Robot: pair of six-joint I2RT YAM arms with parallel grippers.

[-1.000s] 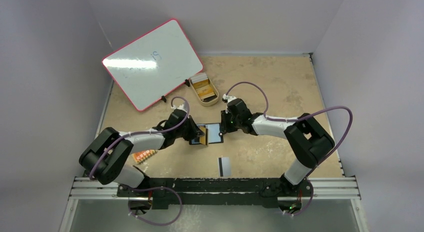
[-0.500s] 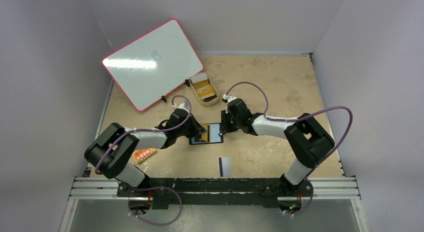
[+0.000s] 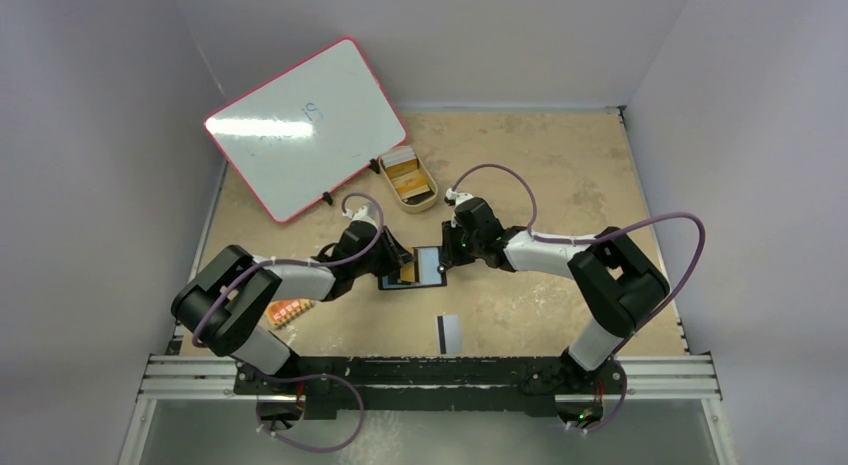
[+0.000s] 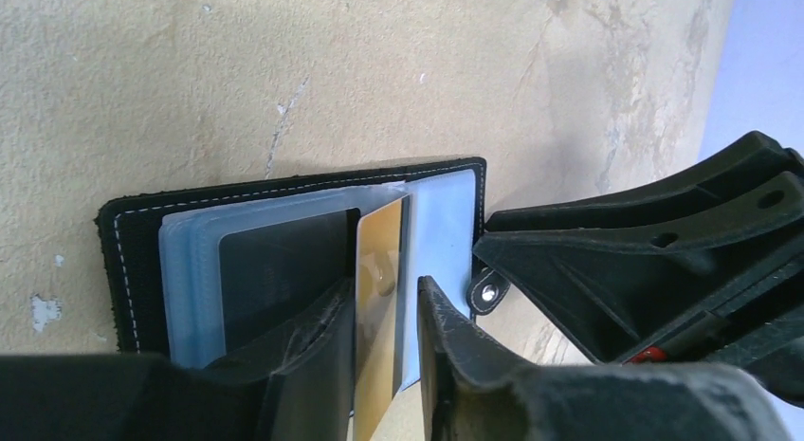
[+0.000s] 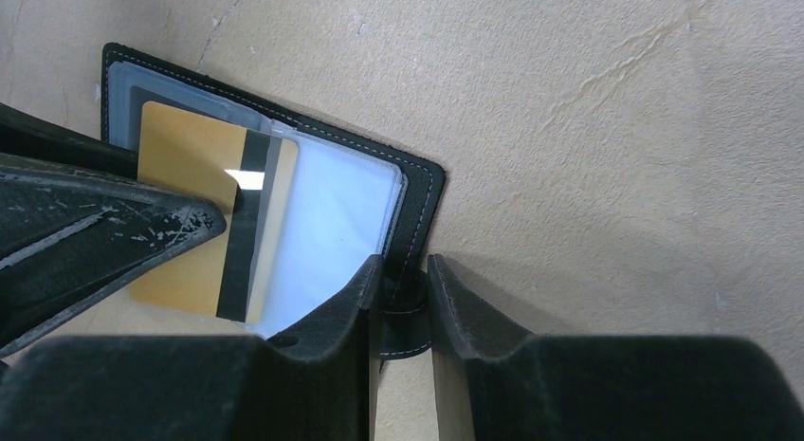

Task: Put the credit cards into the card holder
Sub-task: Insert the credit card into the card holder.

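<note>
The black card holder lies open on the table between both grippers. An orange-gold credit card with a black stripe stands partway into a grey-blue pocket, its near end sticking out. My left gripper straddles that card with its jaws parted and a gap on the right side. My right gripper is shut on the holder's edge at the snap tab. A dark card sits in a pocket of the card holder. A grey card with a black stripe lies flat near the front.
A pink-framed whiteboard leans at the back left. A tan oval tray with small items stands behind the holder. A small orange board lies by the left arm. Walls enclose three sides of the table.
The left gripper pushed the orange-gold card further into the holder, then its jaws parted off the card. The right gripper has kept its hold and not moved.
</note>
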